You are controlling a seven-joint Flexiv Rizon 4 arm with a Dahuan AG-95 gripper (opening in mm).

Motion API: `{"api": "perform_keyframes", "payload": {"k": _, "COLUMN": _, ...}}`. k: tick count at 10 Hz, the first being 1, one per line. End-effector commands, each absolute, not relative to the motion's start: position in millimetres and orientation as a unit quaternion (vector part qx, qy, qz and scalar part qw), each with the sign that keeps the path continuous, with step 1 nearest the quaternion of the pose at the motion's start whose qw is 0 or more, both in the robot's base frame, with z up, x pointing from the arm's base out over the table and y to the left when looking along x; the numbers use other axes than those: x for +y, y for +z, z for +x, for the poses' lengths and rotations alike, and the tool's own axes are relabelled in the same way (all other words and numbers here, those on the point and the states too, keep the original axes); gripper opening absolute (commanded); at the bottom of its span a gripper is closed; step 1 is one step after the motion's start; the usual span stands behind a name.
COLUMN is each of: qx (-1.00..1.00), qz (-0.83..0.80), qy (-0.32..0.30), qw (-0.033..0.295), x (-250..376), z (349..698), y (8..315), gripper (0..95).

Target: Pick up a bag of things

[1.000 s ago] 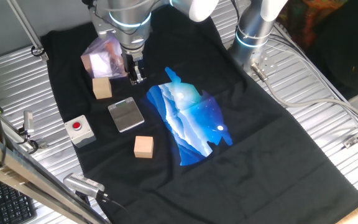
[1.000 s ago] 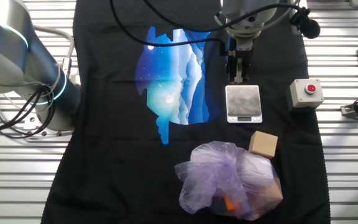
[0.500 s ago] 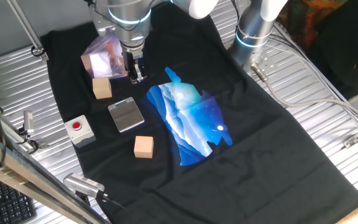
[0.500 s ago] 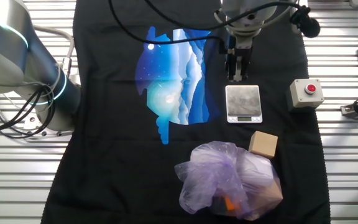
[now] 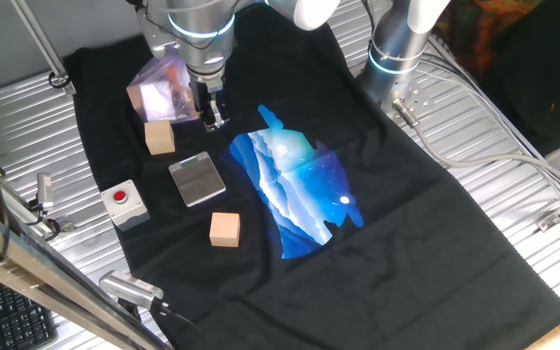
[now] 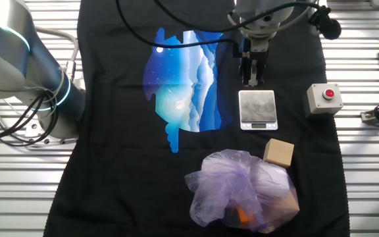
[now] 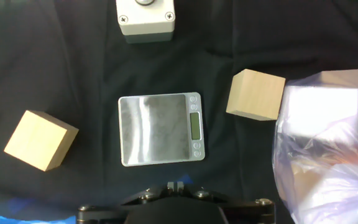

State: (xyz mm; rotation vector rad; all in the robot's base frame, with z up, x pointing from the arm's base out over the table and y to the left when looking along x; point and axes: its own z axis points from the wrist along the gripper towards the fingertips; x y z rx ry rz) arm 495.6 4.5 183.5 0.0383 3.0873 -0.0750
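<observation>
The bag of things (image 5: 161,89) is a pale pink-lavender crinkly plastic bag with blocky contents. It lies at the far left of the black cloth, and also shows in the other fixed view (image 6: 243,191) and at the right edge of the hand view (image 7: 328,143). My gripper (image 5: 213,119) hangs above the cloth just right of the bag, not touching it. In the other fixed view the gripper (image 6: 251,79) is beyond the silvery plate (image 6: 258,109). In the hand view the gripper (image 7: 176,185) is shut, with the fingertips together and nothing between them.
A tan wooden cube (image 5: 160,137) lies against the bag, and a second cube (image 5: 225,229) sits nearer the front. A red push-button box (image 5: 123,203) stands at the cloth's left edge. A blue and white print (image 5: 299,185) covers the cloth's middle. A second robot arm's base (image 5: 395,49) stands at the back.
The gripper has stayed where it was. Nothing else has moved.
</observation>
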Motion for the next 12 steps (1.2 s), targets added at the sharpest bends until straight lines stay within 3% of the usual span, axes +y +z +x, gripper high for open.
{"api": "perform_keyframes", "payload": {"k": 1, "qx": 0.999, "qz": 0.010, "qy": -0.024, "qw": 0.022, "x": 4, "z": 496, "y": 183, "gripper": 0.0}}
{"api": "perform_keyframes", "payload": {"k": 3, "qx": 1.000, "qz": -0.014, "qy": -0.024, "qw": 0.012, "x": 3, "z": 496, "y": 184, "gripper": 0.0}}
{"api": "perform_keyframes", "payload": {"k": 6, "qx": 0.994, "qz": -0.107, "qy": -0.020, "qw": -0.016, "x": -74, "z": 489, "y": 197, "gripper": 0.0}}
{"api": "perform_keyframes", "payload": {"k": 12, "qx": 0.980, "qz": -0.196, "qy": -0.037, "qw": -0.026, "x": -133, "z": 477, "y": 204, "gripper": 0.0}}
